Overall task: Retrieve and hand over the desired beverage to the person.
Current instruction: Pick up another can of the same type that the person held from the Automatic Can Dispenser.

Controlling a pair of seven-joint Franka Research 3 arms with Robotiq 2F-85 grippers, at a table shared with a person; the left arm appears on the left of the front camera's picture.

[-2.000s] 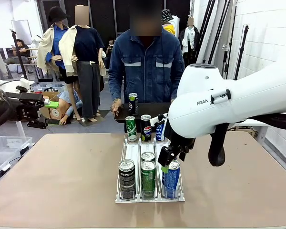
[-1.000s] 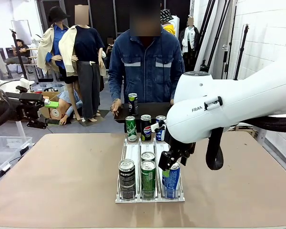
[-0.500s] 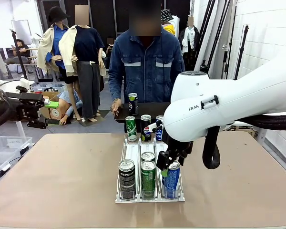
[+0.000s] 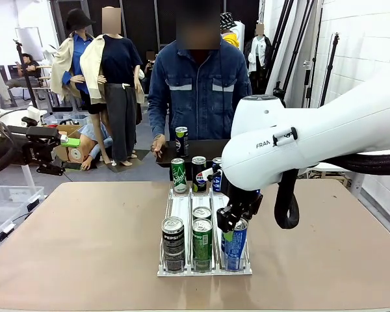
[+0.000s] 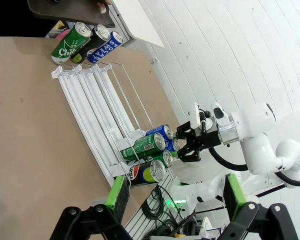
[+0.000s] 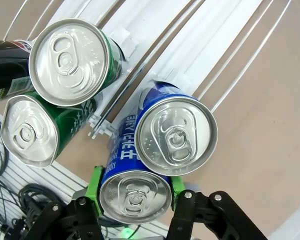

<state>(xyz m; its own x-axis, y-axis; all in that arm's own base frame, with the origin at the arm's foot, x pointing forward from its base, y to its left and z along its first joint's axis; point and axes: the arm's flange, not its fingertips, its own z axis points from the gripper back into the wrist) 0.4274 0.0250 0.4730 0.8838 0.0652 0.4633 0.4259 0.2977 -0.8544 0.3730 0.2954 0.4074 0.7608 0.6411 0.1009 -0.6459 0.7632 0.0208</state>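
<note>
While hanging straight above the white rack (image 4: 182, 205), clamping the right gripper (image 4: 228, 225) on the nearest blue can (image 6: 135, 196), pinching both sides below the rim. Holding it upright in the right-hand lane, long axis vertical, lid pointing up. Leaving the left gripper (image 5: 176, 192) spread wide, far off. Facing the person (image 4: 198, 91) across the table (image 4: 84, 227).

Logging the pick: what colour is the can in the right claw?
The cylindrical metal can is blue, silver-topped; clearest in right wrist view.
</note>
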